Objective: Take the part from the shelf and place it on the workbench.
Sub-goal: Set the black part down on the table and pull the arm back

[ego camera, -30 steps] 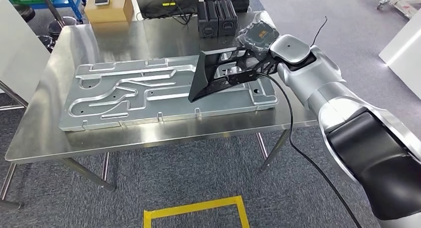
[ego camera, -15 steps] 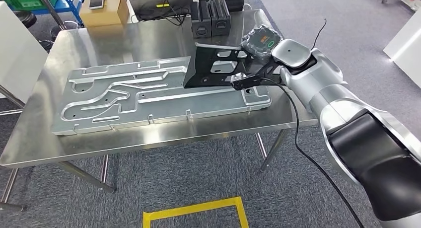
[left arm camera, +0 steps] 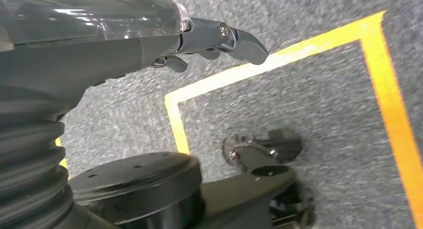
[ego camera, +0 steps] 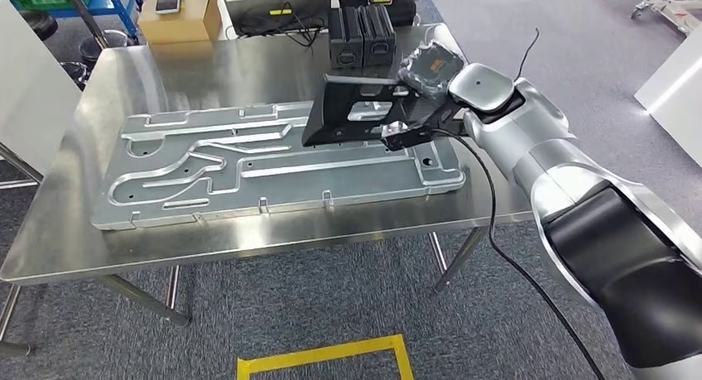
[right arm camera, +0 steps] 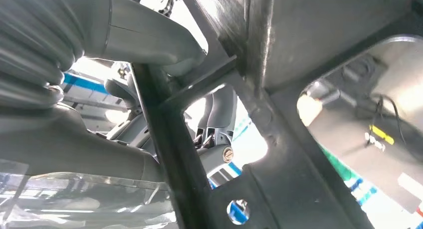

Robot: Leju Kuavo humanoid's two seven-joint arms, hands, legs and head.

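High head view; close wrist views

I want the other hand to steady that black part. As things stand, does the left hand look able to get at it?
Probably not yet. The left hand hangs low over the carpet with its yellow tape, while the black part sits up over the workbench, gripped by the right hand.

Grey carpet floor (ego camera: 314, 305) with yellow tape (ego camera: 323, 351), cardboard box (ego camera: 178, 20) out back, white panel (ego camera: 29, 82) on the left.

steel workbench (ego camera: 248, 65), aluminium plate (ego camera: 273, 161) (grooved)
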